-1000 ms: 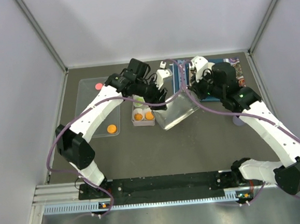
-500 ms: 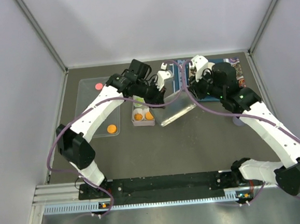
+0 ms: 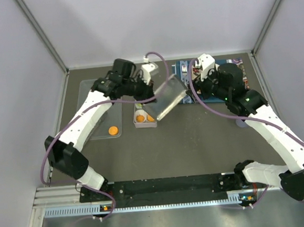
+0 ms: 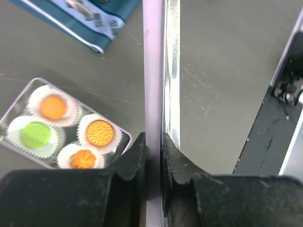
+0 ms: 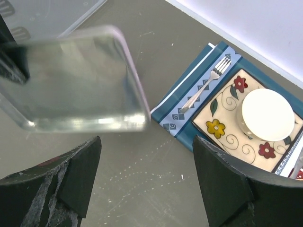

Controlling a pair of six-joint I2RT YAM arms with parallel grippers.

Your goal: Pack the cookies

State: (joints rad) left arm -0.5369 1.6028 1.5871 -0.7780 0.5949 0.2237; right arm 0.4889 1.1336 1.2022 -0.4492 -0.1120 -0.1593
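Note:
My left gripper (image 4: pixel 154 142) is shut on the edge of a metal lid (image 4: pixel 163 71), which I see edge-on in the left wrist view. In the top view that lid (image 3: pixel 167 96) hangs tilted over the right side of the small four-cup box (image 3: pixel 137 124). The box (image 4: pixel 119 128) holds cookies in white cups: three orange (image 4: pixel 53 107) and one green (image 4: pixel 35 135). Another orange cookie (image 3: pixel 113 130) lies on the clear tray (image 3: pixel 89 89) at the left. My right gripper (image 5: pixel 147 142) stands open and empty just right of the lid (image 5: pixel 80 80).
A blue patterned placemat (image 5: pixel 222 94) with a white cup (image 5: pixel 267 115) and a metal fork lies at the back right, under the right arm. A small purple object (image 3: pixel 240 122) sits near the right edge of the dark table. Grey walls close in both sides.
The right gripper has let go of the lid and opened. The left gripper has shut on the lid and swung it up and left, over the box.

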